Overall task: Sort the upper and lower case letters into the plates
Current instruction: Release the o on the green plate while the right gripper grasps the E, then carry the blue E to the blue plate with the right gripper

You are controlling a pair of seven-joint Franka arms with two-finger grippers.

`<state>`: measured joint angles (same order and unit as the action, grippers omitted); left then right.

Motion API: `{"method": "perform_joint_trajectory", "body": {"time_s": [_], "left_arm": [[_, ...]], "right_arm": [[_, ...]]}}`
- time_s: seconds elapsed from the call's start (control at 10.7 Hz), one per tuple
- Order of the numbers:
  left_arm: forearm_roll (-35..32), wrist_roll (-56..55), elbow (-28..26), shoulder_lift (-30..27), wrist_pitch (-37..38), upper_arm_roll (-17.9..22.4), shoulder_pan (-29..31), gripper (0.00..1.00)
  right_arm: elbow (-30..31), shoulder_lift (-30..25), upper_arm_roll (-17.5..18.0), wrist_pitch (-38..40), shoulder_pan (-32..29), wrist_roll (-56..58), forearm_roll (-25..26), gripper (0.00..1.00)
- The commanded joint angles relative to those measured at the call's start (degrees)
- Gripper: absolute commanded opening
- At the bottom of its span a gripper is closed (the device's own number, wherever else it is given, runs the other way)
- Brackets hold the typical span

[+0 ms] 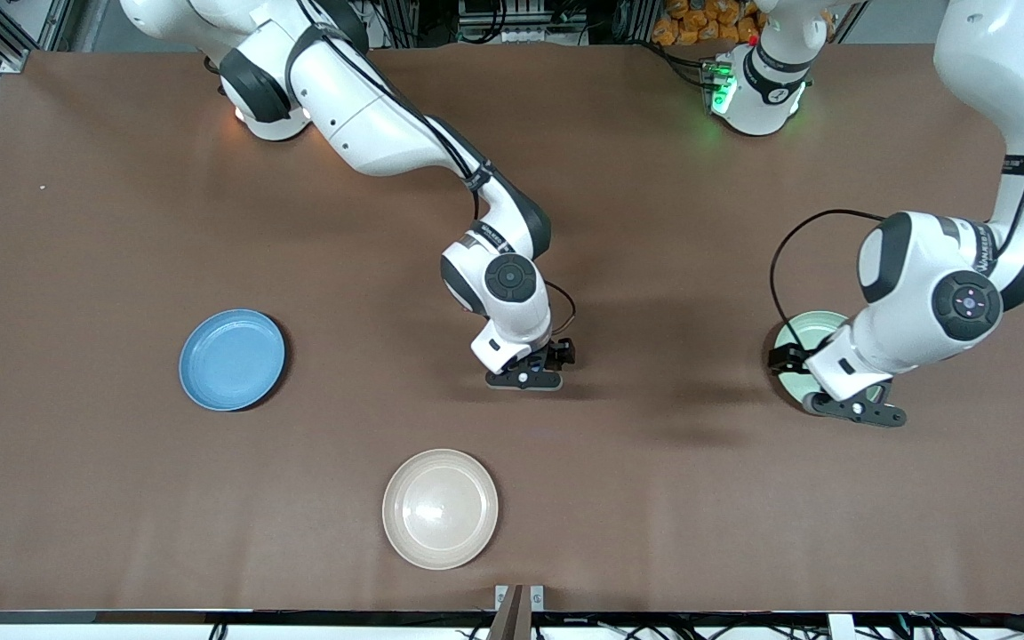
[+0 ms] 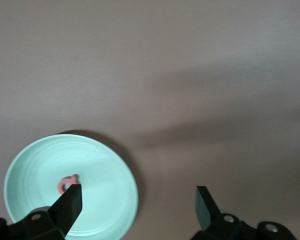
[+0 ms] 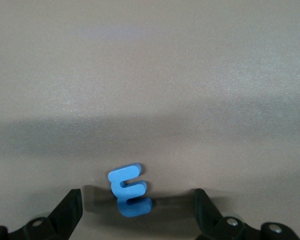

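Note:
In the left wrist view a small red letter (image 2: 66,183) lies in the pale mint green plate (image 2: 105,185), partly covered by one finger (image 2: 70,202). My left gripper (image 2: 138,205) hangs open over that plate's rim with nothing in it. The front view shows it (image 1: 859,411) above the mint plate (image 1: 801,333) at the left arm's end of the table. A blue letter shaped like an E (image 3: 130,191) lies on the table between the open fingers of my right gripper (image 3: 137,210), which is low over mid-table (image 1: 525,380). The light blue plate (image 1: 232,360) holds nothing.
A beige cream plate (image 1: 440,508) sits near the table's front edge, nearer to the front camera than the right gripper. The brown table (image 1: 121,222) carries no other letters that I can see in the front view.

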<state>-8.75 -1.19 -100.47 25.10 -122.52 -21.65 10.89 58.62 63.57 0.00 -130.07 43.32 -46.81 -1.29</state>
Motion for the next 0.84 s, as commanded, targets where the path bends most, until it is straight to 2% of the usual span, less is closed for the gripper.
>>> {"method": "perform_joint_trajectory", "body": {"time_s": [0.0, 0.19, 0.47, 0.56, 0.75], "left_arm": [[-1.62, -2.24, 2.03, -0.76, 3.51, -0.94, -2.09, 1.00], [-1.53, -2.24, 4.31, -0.41, 4.91, -0.94, -3.94, 1.00], [-1.53, -3.81, 4.93, -0.40, 5.10, -1.02, -5.43, 1.00], [-1.53, -4.17, 5.02, -0.32, 5.10, -0.94, -5.79, 1.00], [-1.53, -4.17, 5.02, -0.32, 5.10, -0.94, -5.70, 1.00]], "right_arm": [[-2.54, 2.08, -0.53, -0.10, 0.54, -1.53, 0.59, 0.94], [-2.54, 2.08, -0.53, -0.19, 0.54, -1.44, 0.50, 0.86], [-2.54, 2.17, -0.44, -0.19, 0.36, -1.36, 0.50, 0.76], [-2.54, 2.17, -0.44, -0.19, 0.36, -1.36, 0.59, 0.70], [-2.54, 2.17, -0.35, -0.10, 0.36, -1.36, 0.50, 0.53]]}}
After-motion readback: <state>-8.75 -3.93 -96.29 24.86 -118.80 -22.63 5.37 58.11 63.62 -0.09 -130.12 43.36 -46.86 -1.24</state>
